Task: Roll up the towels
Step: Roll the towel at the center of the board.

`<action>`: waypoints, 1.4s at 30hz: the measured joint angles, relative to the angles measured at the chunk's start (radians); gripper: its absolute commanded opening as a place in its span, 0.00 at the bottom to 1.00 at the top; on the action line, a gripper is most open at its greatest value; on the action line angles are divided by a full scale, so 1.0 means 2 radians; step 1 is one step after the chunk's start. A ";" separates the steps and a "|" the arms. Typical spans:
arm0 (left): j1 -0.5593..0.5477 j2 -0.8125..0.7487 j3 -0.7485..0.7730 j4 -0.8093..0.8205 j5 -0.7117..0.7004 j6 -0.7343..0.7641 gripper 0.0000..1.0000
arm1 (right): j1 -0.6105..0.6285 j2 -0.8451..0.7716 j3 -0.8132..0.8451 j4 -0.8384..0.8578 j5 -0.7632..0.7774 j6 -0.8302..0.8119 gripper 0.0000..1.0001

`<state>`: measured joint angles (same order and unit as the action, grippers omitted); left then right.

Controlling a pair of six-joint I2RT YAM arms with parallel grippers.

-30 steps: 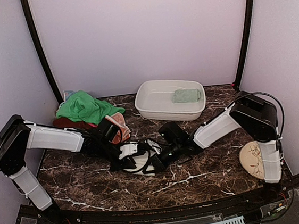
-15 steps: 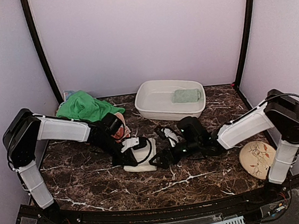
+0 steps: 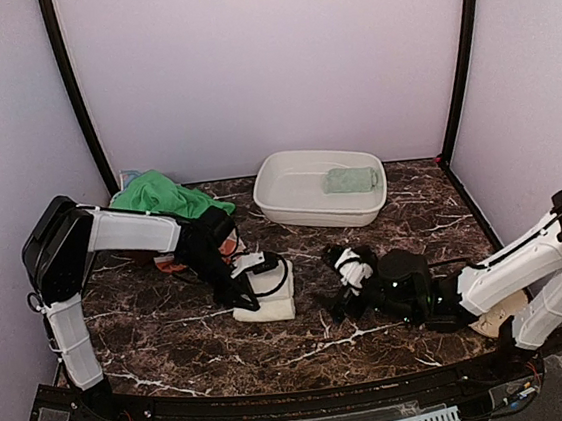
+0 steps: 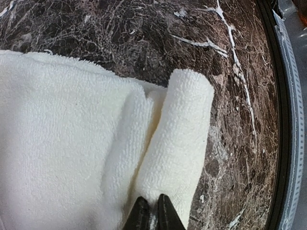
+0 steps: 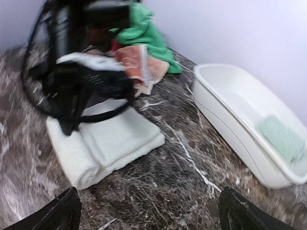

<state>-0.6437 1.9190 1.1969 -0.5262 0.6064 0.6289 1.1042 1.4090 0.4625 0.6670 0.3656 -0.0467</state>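
Marble table (image 3: 174, 344), lilac walls (image 3: 265, 61); basin (image 3: 312, 215) holds a sage towel (image 3: 350, 179). Your left gripper (image 4: 149, 218) pinches the cream towel (image 4: 62, 143); right gripper (image 5: 151, 211) gapes empty.

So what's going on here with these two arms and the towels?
The robot is rolling towels. The left gripper is pinched shut on the cream-white towel, which lies mid-table with one edge rolled up and the rest flat. The right gripper hangs wide open off to the right, holding nothing. A small sage-green towel sits in the white basin at the back, and a bright green towel and an orange towel lie heaped at the back left.
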 measured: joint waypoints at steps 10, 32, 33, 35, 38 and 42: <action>0.004 0.025 0.034 -0.040 0.011 -0.006 0.11 | 0.113 0.208 0.065 0.049 0.065 -0.327 0.78; 0.022 0.028 0.033 -0.046 0.019 0.005 0.52 | 0.058 0.317 0.233 -0.042 -0.034 -0.337 0.02; 0.026 0.024 0.028 -0.044 0.020 0.007 0.54 | 0.055 0.317 0.241 -0.053 -0.042 -0.322 0.00; 0.038 0.004 0.007 -0.032 0.020 0.006 0.59 | 0.045 0.314 0.254 -0.079 -0.067 -0.283 0.00; 0.067 -0.046 -0.035 -0.019 0.019 0.010 0.62 | 0.024 0.300 0.261 -0.113 -0.116 -0.219 0.00; 0.109 -0.128 -0.082 -0.002 0.015 0.021 0.62 | 0.008 0.284 0.261 -0.147 -0.173 -0.143 0.00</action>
<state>-0.4267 1.6630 1.0321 -0.5304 0.6365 0.6701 1.1194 1.9778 0.9844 0.3729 0.0193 -0.3336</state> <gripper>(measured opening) 0.621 0.095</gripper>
